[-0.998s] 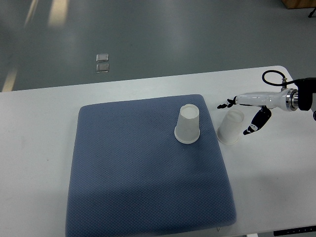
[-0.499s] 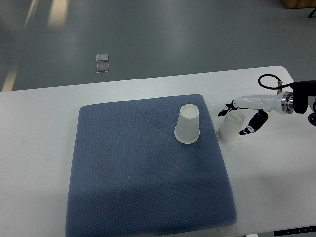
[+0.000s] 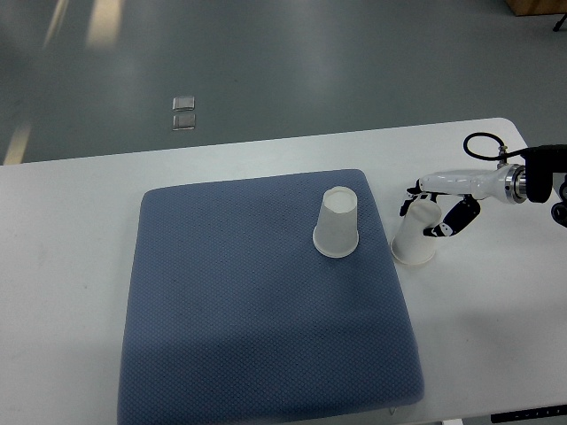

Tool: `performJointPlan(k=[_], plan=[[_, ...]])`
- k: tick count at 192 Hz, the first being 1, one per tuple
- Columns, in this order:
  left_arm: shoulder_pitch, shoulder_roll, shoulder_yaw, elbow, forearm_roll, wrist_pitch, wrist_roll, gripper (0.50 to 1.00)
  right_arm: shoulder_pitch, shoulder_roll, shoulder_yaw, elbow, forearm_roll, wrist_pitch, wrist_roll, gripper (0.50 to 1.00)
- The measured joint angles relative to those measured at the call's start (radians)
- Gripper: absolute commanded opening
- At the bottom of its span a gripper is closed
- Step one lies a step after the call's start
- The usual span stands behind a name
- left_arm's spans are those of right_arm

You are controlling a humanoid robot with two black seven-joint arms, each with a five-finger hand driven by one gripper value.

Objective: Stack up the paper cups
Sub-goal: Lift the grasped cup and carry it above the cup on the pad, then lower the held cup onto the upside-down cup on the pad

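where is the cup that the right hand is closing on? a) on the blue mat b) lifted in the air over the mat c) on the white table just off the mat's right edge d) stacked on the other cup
c: the right hand has its fingers around the paper cup, which sits on the white table beside the blue mat; the other cup stands alone on the mat.

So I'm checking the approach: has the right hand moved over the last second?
Yes. The right hand has shifted left toward the mat and closed around the cup.
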Motion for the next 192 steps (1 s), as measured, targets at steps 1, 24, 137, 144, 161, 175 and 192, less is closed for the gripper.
performJointPlan(k=[1,24,137,144,161,175,192], plan=[[0.000,0.000,0.000,0.000,0.000,0.000,0.000,1.000,0.000,0.000,0.000,0.000,0.000,0.000,0.000,0.564],[0.000,0.000,0.000,0.000,0.000,0.000,0.000,1.000,0.034,-0.001,0.008,0.003,0.013,-0.004,0.001,0.554],[0.000,0.000,0.000,0.000,0.000,0.000,0.000,1.000,0.400,-0.012,0.015,0.044,0.153,0.152,0.001,0.556],[0.000,0.000,0.000,0.000,0.000,0.000,0.000,1.000,0.411,-0.008,0.016,0.059,0.166,0.168,0.001,0.556],[0.000,0.000,0.000,0.000,0.000,0.000,0.000,1.000,0.424,-0.001,0.016,0.096,0.184,0.189,0.000,0.558],[0.000,0.000,0.000,0.000,0.000,0.000,0.000,1.000,0.429,0.013,0.016,0.121,0.190,0.203,0.000,0.562],[0.000,0.000,0.000,0.000,0.000,0.000,0.000,1.000,0.431,0.035,0.016,0.137,0.193,0.227,0.000,0.564]])
